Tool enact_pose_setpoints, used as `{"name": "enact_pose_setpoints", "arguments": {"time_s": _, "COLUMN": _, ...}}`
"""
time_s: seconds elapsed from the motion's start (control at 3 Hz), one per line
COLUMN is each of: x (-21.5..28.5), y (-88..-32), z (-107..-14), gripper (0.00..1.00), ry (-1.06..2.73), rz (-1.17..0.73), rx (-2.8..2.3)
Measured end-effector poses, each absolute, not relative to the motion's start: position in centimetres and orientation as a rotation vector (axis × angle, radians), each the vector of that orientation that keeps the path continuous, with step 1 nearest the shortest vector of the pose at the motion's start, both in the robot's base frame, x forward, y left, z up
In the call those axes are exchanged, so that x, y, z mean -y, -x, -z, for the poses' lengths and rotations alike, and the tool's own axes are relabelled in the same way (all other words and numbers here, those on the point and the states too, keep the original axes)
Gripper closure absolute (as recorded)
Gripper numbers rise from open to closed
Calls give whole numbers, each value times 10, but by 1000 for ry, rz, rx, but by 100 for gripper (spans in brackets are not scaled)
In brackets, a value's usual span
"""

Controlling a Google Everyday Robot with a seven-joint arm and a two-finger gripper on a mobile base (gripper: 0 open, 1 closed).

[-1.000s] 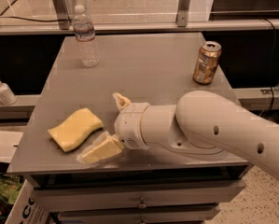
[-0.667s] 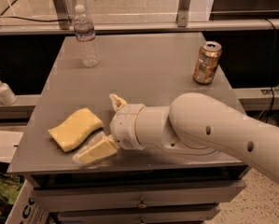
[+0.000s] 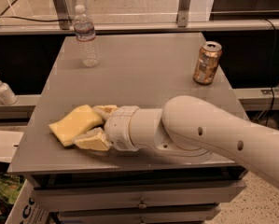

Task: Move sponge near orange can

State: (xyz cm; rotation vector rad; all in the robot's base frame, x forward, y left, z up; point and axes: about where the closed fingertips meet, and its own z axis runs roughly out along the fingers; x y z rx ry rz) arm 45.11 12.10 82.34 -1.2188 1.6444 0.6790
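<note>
The pale yellow sponge (image 3: 72, 125) lies flat near the front left corner of the grey table (image 3: 143, 73). My gripper (image 3: 95, 126) is at the sponge's right end, low over the table. It is open, with one padded finger (image 3: 106, 110) behind the sponge's end and the other (image 3: 89, 141) in front of it, so the end sits between them. The orange can (image 3: 207, 63) stands upright at the table's right edge, far from the sponge. My white arm reaches in from the right and hides the table's front right part.
A clear plastic water bottle (image 3: 87, 42) stands at the back left of the table. A white soap dispenser (image 3: 3, 90) sits on a lower ledge to the left. A railing runs behind the table, and drawers sit under its front edge.
My gripper has moved left toward the sponge. Its fingers now straddle the sponge's right end instead of sitting just beside it. The sponge has shifted slightly toward the back; the can and bottle have not moved.
</note>
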Motion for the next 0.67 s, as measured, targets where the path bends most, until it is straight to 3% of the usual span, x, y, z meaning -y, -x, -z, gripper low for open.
{"name": "enact_pose_setpoints", "arguments": {"time_s": 0.67, "x": -104, "y": -451, "z": -828, "gripper": 88, "ry": 1174, "rz": -650, "rx": -1656}}
